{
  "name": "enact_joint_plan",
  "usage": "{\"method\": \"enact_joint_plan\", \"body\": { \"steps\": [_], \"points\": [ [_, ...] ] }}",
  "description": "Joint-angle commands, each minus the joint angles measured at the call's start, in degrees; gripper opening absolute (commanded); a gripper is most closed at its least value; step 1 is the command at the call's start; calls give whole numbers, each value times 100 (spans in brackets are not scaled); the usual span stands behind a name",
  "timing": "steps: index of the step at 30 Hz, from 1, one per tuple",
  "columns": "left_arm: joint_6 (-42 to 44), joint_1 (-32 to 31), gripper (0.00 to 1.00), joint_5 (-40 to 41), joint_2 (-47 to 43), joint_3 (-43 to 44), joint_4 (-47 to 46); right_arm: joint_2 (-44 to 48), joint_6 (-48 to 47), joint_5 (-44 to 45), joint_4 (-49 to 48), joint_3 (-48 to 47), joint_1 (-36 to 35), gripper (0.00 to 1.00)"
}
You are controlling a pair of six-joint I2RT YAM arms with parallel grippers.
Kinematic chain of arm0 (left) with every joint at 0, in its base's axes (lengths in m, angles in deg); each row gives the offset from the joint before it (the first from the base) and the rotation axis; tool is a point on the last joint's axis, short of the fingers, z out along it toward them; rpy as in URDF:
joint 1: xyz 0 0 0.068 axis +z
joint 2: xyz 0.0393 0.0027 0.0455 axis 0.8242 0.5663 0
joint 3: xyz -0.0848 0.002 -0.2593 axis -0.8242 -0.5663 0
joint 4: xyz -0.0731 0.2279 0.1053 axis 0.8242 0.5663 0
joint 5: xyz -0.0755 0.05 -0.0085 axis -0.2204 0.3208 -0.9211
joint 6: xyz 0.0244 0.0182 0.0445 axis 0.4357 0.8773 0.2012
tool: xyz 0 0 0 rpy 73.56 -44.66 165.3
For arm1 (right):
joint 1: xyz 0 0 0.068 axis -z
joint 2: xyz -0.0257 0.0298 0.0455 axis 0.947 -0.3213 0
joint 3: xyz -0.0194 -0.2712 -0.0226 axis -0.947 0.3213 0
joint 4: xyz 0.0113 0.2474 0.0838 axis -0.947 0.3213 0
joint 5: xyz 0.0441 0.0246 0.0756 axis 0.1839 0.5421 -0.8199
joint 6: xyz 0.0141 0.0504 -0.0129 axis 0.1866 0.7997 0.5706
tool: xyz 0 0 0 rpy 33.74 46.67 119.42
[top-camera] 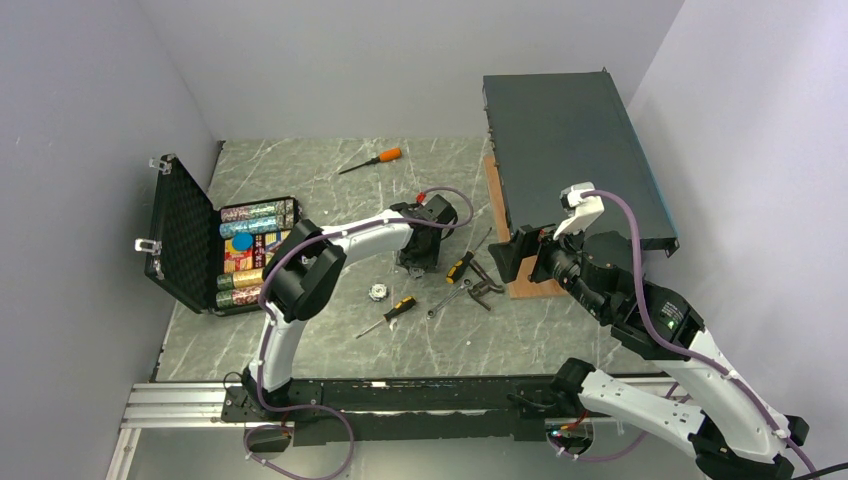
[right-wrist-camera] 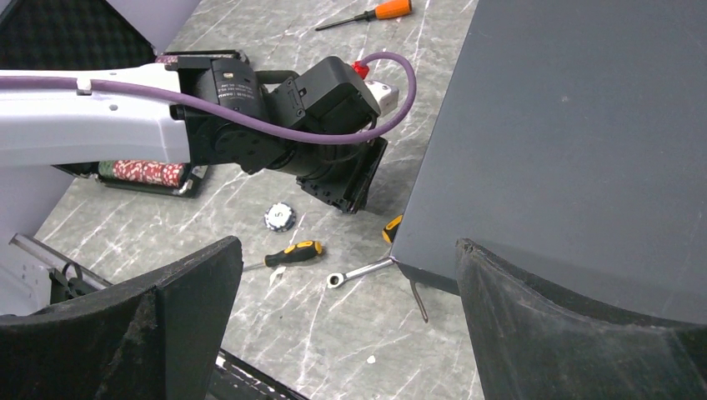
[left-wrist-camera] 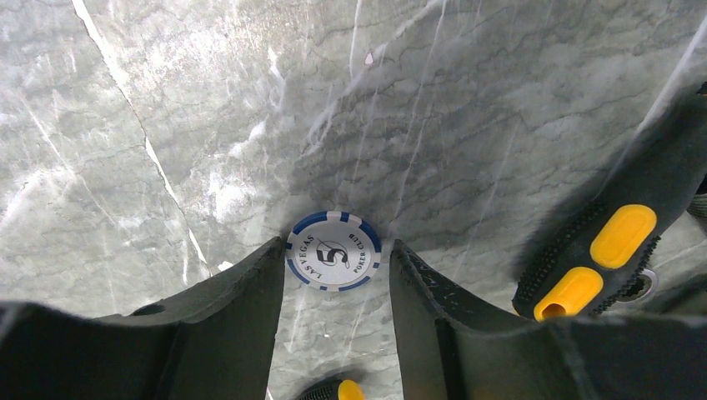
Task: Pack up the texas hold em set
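Two loose chips lie flat on the marble table (top-camera: 330, 180) in mid-scene. One is face up, and its "5" reads clearly in the left wrist view. Being round, it has no long axis.

Right over it, the left gripper (left-wrist-camera: 335, 242) points down at the table, fingers parted partway and grasping nothing. Its own camera frames the chip in the gap, and the right wrist view shows the other chip apart from the gripper.

At the left, the case (top-camera: 292, 207) stands open with its long axis running near to far. Its lid (top-camera: 185, 230) is upright on the left edge, foam facing right. The chip rows (top-camera: 250, 212) lie crosswise, left to right. The left arm's elbow hides the case's right near corner, and beyond a blue disc (top-camera: 242, 242) the middle compartment is hard to make out.

At the right, the right gripper (right-wrist-camera: 346, 242) is spread wide and empty, facing left across the table.
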Motion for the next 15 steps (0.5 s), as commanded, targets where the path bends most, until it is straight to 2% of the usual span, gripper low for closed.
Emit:
{"method": "enact_joint_plan", "body": {
  "steps": [1, 7, 12, 15],
  "points": [
    [-53, -93, 52, -218, 90, -211, 127, 52, 14, 64, -26, -103, 12, 100],
    [-26, -93, 52, -223, 91, -206, 211, 72, 38, 64, -21, -97, 8, 100],
    [10, -93, 39, -168, 122, -226, 206, 71, 56, 37, -22, -87, 13, 100],
    [47, -87, 35, -114, 126, -199, 216, 77, 56, 55, -23, -98, 13, 100]
  ]
}}
